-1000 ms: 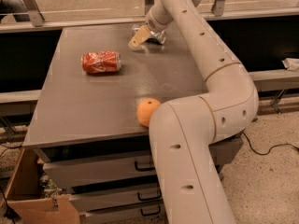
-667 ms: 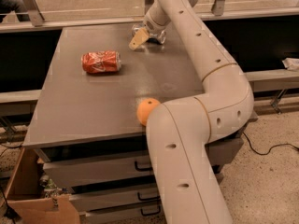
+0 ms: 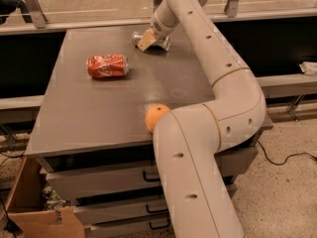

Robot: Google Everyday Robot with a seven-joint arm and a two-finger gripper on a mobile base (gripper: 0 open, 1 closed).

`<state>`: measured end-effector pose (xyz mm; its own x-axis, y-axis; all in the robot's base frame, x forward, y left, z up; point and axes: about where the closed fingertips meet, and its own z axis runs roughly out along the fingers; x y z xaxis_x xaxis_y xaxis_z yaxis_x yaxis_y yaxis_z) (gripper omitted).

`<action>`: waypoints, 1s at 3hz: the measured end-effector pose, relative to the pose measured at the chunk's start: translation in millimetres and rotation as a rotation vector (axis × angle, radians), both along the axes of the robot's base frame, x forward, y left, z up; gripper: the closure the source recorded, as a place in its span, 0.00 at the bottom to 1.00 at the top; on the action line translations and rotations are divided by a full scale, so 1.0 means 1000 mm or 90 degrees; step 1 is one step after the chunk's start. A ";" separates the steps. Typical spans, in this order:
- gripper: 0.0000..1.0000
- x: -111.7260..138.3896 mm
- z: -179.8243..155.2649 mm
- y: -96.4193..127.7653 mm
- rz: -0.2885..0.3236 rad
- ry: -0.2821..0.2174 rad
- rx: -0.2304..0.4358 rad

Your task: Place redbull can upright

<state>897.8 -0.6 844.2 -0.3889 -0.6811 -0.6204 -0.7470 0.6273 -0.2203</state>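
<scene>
Elbow (image 3: 233,108) drifted left; claw (image 3: 148,39) (grip: can't tell) w/ redbull can (image 3: 135,35), far edge of table (image 3: 99,108).

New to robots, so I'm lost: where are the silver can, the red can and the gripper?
redbull can (image 3: 134,35): camera view, its silver end.
red cola can (image 3: 107,66): camera view, middle of its side.
gripper (image 3: 147,39): camera view, tan tip, at the redbull can.

One redbull can (image 3: 135,36), one cola can (image 3: 107,66), one orange (image 3: 156,117) — one gripper (image 3: 150,40) at the redbull can.
</scene>
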 end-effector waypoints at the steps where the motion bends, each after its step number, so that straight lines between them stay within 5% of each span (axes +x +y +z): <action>1: 0.89 -0.001 0.002 0.000 0.000 -0.001 0.000; 2: 1.00 -0.001 0.002 0.000 0.000 -0.001 0.000; 3: 1.00 -0.006 0.065 -0.042 -0.008 -0.073 0.078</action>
